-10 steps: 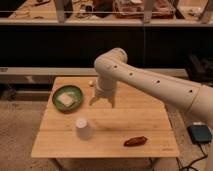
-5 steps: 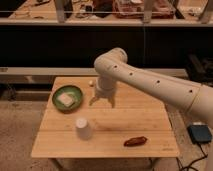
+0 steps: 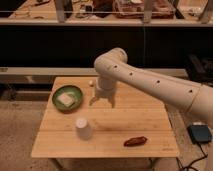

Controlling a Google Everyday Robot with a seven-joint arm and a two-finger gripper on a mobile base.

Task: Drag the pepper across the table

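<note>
Plank table [image 3: 150,117] holds the pepper [image 3: 135,141] near its front right edge, well apart from the cup [image 3: 83,128]. Over mid-table the gripper [image 3: 102,102] hangs, jaws apart. Best lower it straddling the pepper crosswise, close gently, then slide low.

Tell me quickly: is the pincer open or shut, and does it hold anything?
Pincer: open, holding nothing, over the middle of the table, well away from the pepper.

White cup [image 3: 84,128], green bowl [image 3: 56,96] — grey shelf [image 3: 40,73]
</note>
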